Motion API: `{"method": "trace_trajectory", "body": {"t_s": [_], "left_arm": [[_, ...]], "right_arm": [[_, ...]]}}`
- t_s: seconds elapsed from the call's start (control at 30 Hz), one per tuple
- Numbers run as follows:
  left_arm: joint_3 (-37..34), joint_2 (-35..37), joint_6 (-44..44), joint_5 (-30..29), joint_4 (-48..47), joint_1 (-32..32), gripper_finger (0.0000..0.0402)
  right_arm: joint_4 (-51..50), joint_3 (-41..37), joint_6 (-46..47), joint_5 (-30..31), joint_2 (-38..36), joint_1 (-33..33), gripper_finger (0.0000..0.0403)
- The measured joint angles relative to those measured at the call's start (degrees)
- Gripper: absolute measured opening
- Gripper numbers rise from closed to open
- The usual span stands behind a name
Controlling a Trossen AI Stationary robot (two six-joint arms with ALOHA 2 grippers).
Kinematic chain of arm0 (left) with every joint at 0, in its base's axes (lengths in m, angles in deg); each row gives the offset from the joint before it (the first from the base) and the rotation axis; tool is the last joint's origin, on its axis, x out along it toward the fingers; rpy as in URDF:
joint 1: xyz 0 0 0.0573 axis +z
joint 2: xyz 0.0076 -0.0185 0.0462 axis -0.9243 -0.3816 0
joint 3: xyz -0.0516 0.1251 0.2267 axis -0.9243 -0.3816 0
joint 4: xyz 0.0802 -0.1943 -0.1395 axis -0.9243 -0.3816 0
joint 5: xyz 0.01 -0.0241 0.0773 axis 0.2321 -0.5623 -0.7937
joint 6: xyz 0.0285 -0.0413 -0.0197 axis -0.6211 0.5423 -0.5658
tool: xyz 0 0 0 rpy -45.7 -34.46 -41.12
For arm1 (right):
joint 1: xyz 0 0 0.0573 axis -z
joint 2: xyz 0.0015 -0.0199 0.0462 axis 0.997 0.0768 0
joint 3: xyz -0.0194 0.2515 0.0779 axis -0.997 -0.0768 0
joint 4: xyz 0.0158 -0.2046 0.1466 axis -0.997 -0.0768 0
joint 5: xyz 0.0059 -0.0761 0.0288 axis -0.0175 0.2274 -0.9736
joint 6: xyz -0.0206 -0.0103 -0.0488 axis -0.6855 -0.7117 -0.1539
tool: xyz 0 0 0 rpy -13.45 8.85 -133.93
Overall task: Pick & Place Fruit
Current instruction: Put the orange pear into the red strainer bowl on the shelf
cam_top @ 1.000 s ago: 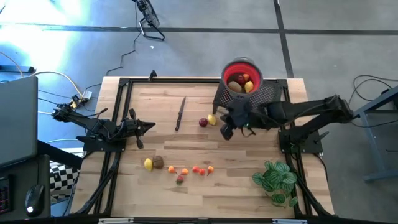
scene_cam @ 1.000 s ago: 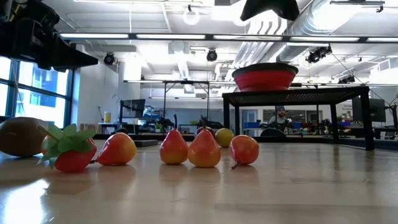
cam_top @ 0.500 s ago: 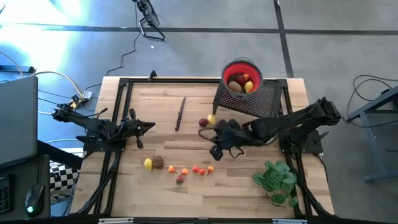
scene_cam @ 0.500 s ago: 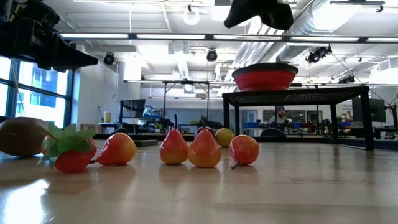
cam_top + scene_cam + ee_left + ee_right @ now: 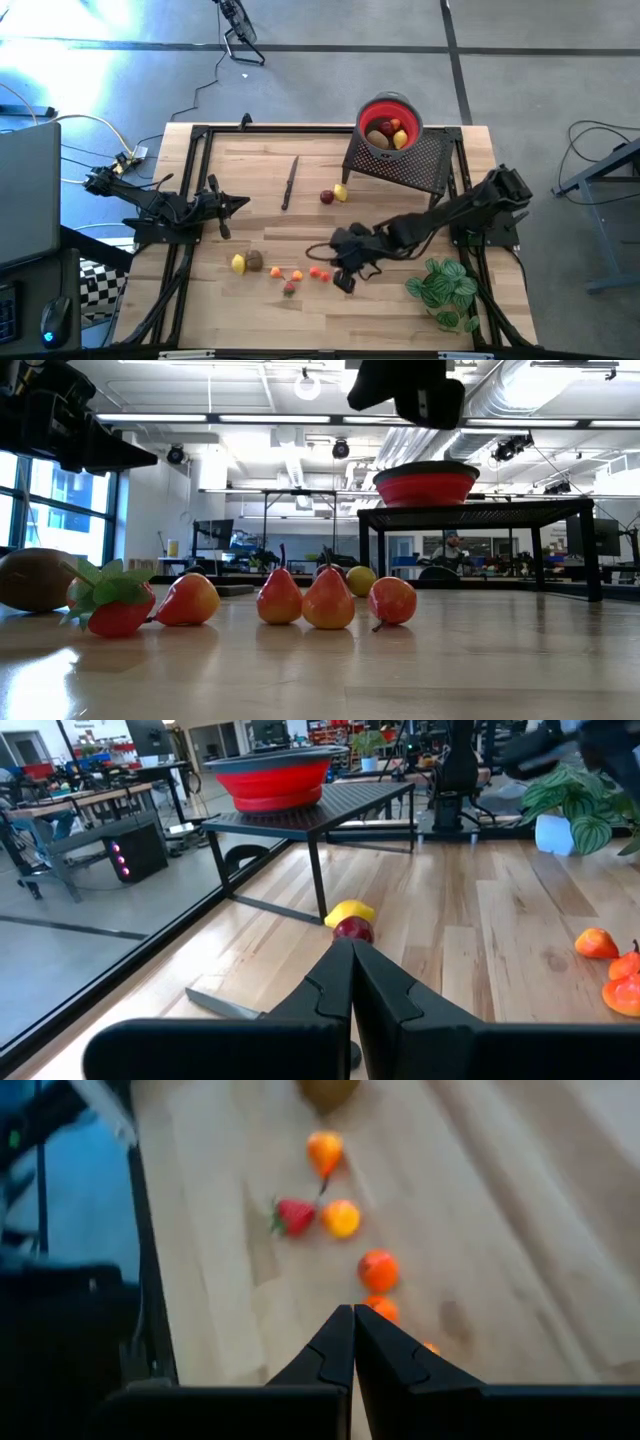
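Note:
A row of small fruit point(image 5: 290, 272) lies on the wooden table near its front: a yellow piece, a brown one point(image 5: 254, 260), a strawberry point(image 5: 293, 1216) and several orange-red ones point(image 5: 378, 1269). Two more, red and yellow point(image 5: 334, 195), lie by the stand. The red bowl point(image 5: 390, 122) holds more fruit and sits on a black mesh stand point(image 5: 402, 160). My right gripper point(image 5: 344, 282) is shut, slanting down above the right end of the row, well clear of it point(image 5: 405, 390). My left gripper point(image 5: 242, 203) is shut and level at the table's left.
A thin dark knife point(image 5: 290, 182) lies on the far middle of the table. A green leafy plant point(image 5: 443, 288) stands at the near right corner, close beside my right arm. A black frame point(image 5: 190, 180) runs round the table's edges.
My right gripper has swung from beside the bowl's stand toward the table's near edge and left, sinking and tipping further downward, and now hangs over the right end of the fruit row. It has stayed shut. No fruit has moved.

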Motion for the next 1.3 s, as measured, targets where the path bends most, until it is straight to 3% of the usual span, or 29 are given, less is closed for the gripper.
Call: {"method": "trace_trajectory", "body": {"t_s": [0.3,0.57,0.7,0.83,1.03,1.13,1.3], "left_arm": [[0.00,0.00,0.02,0.00,-0.11,-0.02,0.0000],[0.00,0.00,0.04,0.00,-0.22,-0.02,0.0000],[0.00,0.00,0.04,0.00,-0.31,0.00,0.0000],[-0.02,0.00,0.05,0.00,-0.33,-0.01,0.0000],[-0.04,0.00,0.17,0.00,-0.33,-0.01,0.0000],[-0.04,0.00,0.17,0.00,-0.33,0.00,0.0000],[-0.07,0.00,0.17,0.00,-0.33,-0.01,0.0000]], "right_arm": [[7.15,0.00,-17.17,-5.56,6.14,-2.07,0.0003],[9.91,0.00,-16.57,-2.81,10.86,-1.07,0.0016],[9.52,-0.02,-17.70,-0.17,11.76,-1.12,0.0054],[9.73,-0.02,-17.91,1.93,11.65,-1.16,0.0122],[7.09,-0.02,-17.80,-0.90,11.65,-1.12,0.0226],[6.25,-0.02,-17.43,-0.32,11.65,-1.16,0.0246],[6.32,-0.02,-17.42,0.87,11.65,-1.00,0.0241]]}}
